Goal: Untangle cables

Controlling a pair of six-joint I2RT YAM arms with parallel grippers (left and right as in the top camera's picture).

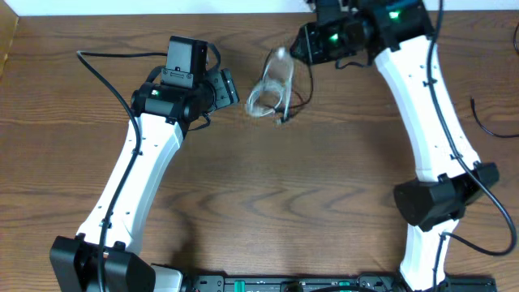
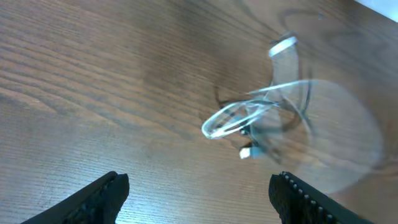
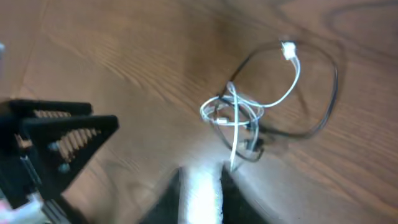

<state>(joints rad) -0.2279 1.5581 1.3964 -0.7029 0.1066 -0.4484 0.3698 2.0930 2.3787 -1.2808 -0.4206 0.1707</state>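
Cables [image 1: 272,88] lie in a small tangle near the middle of the table's [image 1: 324,195] far edge, between the two grippers. From the right wrist, the white cable [image 3: 290,84] makes a few tight loops at the knot and one wider arc that ends in a small white plug [image 3: 288,50]. The black cable [image 3: 333,93] sweeps round outside that arc and comes back into the knot. One white strand runs from the knot toward a pale, blurred shape at the bottom of that view; I cannot tell what that shape is.

Left gripper [image 1: 230,86] sits just left of the tangle, apart from it. Its jaws are spread wide with nothing between them, and in its own view [image 2: 199,180] the cables [image 2: 245,118] lie ahead of it, smeared by blur.

Right gripper [image 1: 296,49] is at the far edge, just right of the tangle's upper end, where a blurred white streak reaches up toward it. Its wrist view shows a black finger [image 3: 62,134] at the left. Its jaws are nearly closed, and they seem to hold the white cable.
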